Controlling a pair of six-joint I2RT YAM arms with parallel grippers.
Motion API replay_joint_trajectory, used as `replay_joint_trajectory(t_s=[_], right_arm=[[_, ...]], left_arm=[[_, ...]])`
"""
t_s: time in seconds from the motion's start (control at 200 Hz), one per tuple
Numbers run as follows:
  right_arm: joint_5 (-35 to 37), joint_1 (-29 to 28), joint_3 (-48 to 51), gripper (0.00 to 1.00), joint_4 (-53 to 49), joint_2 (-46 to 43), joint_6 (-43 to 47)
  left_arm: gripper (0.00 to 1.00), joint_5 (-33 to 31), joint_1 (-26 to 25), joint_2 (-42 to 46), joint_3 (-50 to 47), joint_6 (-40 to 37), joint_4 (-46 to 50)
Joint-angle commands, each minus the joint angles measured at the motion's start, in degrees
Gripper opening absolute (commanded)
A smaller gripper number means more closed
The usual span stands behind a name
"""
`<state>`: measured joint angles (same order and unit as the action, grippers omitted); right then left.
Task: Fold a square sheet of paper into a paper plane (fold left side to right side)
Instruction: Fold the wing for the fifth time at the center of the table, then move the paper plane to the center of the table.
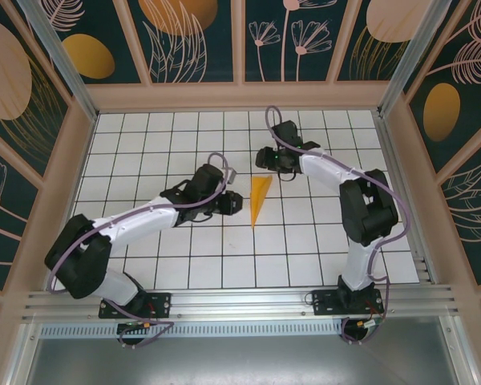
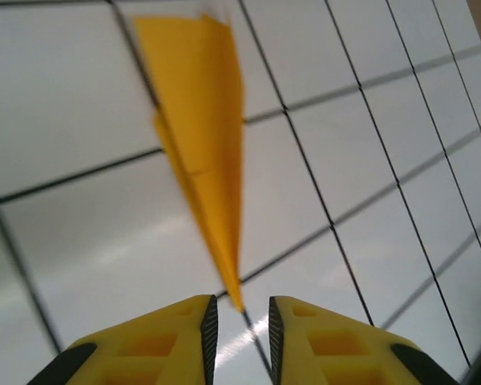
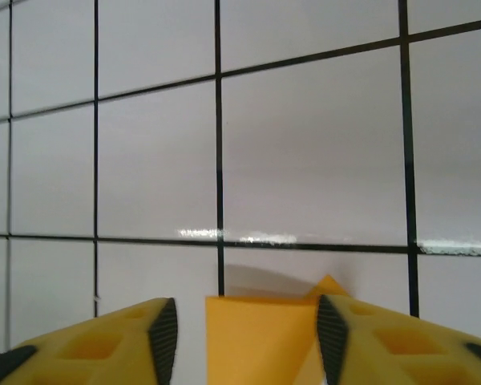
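The paper plane (image 1: 259, 200) lies flat on the white grid table (image 1: 321, 241), a slim bright orange dart with its wide end toward the back and its point toward the near side. My left gripper (image 1: 233, 205) sits just to its left. In the left wrist view the plane (image 2: 204, 136) runs down to a point just ahead of my left gripper (image 2: 242, 314), whose jaws stand slightly apart with nothing between them. My right gripper (image 1: 268, 164) hovers behind the wide end. In the right wrist view my right gripper (image 3: 242, 325) is open, and the plane's wide end (image 3: 256, 341) lies between the fingers, untouched.
Wooden-framed walls with a leaf pattern (image 1: 192, 40) close in the table at the back and both sides. An aluminium rail (image 1: 240, 301) runs along the near edge by the arm bases. Bare tiles lie to the left and near side of the plane.
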<state>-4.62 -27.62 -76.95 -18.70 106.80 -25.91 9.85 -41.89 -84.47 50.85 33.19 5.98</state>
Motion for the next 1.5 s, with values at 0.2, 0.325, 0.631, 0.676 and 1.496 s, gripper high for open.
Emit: replay_joint_trajectory(t_s=[0.2,0.325,0.631,0.676,1.496], right_arm=[[5.70,-5.86,12.21,0.58,-2.22,-4.85,-9.98],[2.70,-6.37,13.67,0.46,-1.98,-4.25,-10.56],[-4.64,-7.52,15.95,0.00,1.61,-12.97,-9.75],[-6.45,-7.60,16.12,0.00,2.14,-14.50,-8.69],[-1.49,0.60,21.85,0.39,-9.65,-18.00,-0.61]], left_arm=[[0.32,-15.64,0.49,-0.16,-1.65,3.20,-1.00],[0.32,-16.63,0.46,-0.54,-1.26,2.79,-1.05],[0.36,-22.73,0.48,2.35,0.19,1.31,0.83],[0.36,-23.77,0.44,2.93,0.34,1.18,1.04],[0.56,-32.94,0.41,10.90,-0.33,0.36,-0.76]])
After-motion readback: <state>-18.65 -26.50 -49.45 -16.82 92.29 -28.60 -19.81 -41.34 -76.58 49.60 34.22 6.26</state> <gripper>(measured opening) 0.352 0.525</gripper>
